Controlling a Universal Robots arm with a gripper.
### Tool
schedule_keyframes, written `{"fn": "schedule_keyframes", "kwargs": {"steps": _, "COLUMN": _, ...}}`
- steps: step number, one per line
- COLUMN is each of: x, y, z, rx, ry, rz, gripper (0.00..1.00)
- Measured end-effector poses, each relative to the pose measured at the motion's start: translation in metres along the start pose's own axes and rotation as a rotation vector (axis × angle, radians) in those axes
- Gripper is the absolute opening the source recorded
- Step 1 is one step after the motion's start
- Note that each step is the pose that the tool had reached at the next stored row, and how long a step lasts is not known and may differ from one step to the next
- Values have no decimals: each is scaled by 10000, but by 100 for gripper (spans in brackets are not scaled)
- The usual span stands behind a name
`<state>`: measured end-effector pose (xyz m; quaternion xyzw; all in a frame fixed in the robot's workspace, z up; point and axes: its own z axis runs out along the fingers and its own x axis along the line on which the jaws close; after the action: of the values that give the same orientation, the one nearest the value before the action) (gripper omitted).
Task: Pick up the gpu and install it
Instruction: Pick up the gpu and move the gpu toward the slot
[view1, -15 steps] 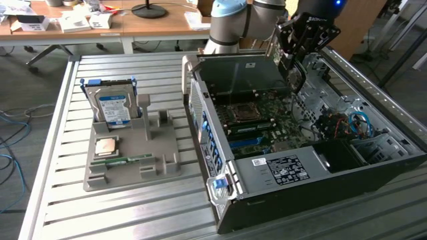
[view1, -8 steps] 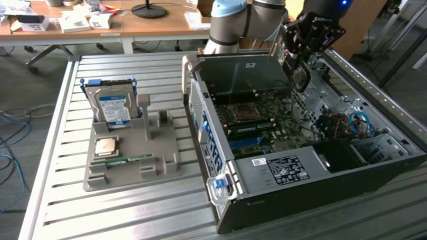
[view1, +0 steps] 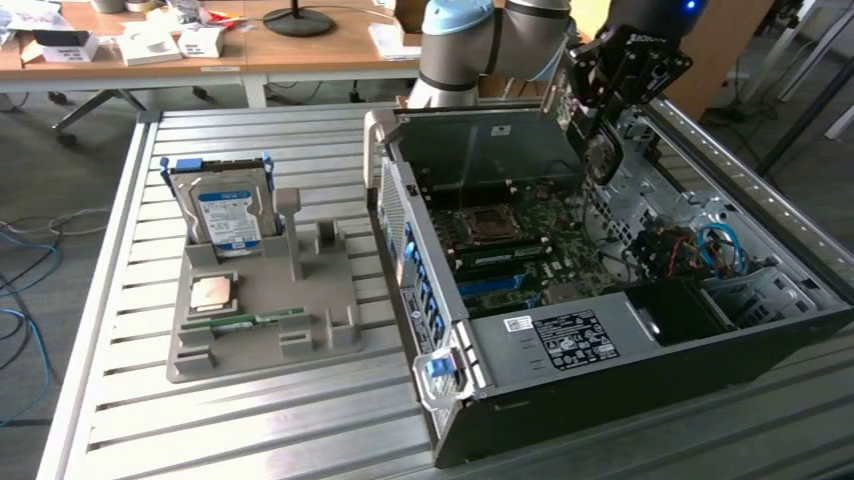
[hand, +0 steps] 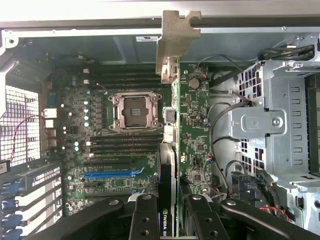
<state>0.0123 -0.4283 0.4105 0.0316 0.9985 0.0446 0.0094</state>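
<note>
While the end effector (hand: 172, 216) clamps the graphics card (hand: 190, 150) by its upper edge, the card hangs edge-down inside the open computer case (view1: 441, 330).
Its fingers (hand: 145, 215) are part-closed on the card, with the silver bracket (hand: 177, 45) toward the case's long side wall. Seating it well likely means keeping the board upright and square over the motherboard (hand: 100, 150). Room is tight: the drive cage (hand: 280, 125) and loose cables (hand: 220, 120) crowd one side, the processor socket (hand: 134, 111) the other.
</note>
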Motion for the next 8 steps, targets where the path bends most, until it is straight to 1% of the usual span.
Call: {"fn": "schedule_keyframes", "kwargs": {"steps": 8, "x": -42, "y": 3, "z": 1, "rx": 1, "ry": 0, "rz": 0, "gripper": 27}}
